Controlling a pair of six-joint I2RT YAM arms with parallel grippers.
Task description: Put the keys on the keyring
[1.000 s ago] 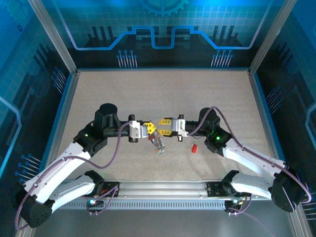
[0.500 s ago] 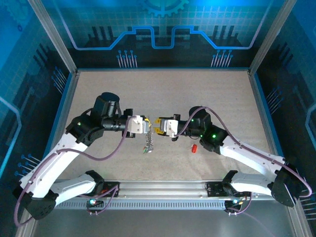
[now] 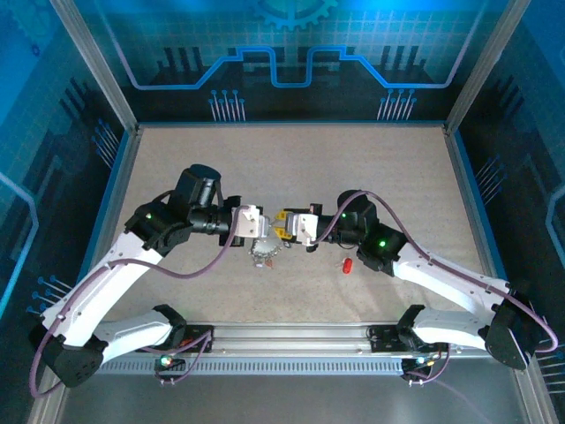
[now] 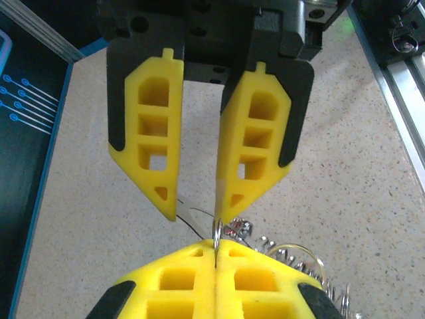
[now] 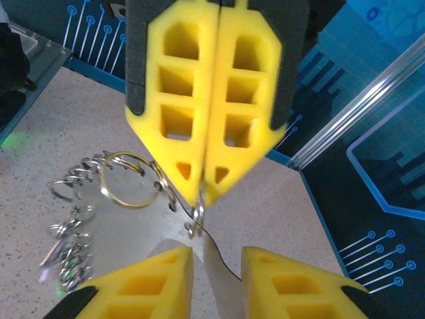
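We saw the left gripper [image 4: 216,247] clamped shut on the keyring [image 4: 216,229], pinching a small ring on its edge at the very fingertips. The right gripper [image 4: 197,211] faced it nose to nose over the table [image 3: 291,168], jaws narrowly apart. Beside the pinch a flat grey strip of the keyring ran into that gap; we couldn't tell whether either right pad pressed on it. The keyring was a broad silvery plate, its rounded edge lined with small rings plain to see. A bunch hung from it just beside the left tips: a gold split ring [image 5: 126,179], silvery coils [image 5: 76,176] and small keys [image 5: 66,256], blurred, with a greenish tint. One plain red key [image 3: 348,263] lay on the table on the right arm's side, apart from the bunch.
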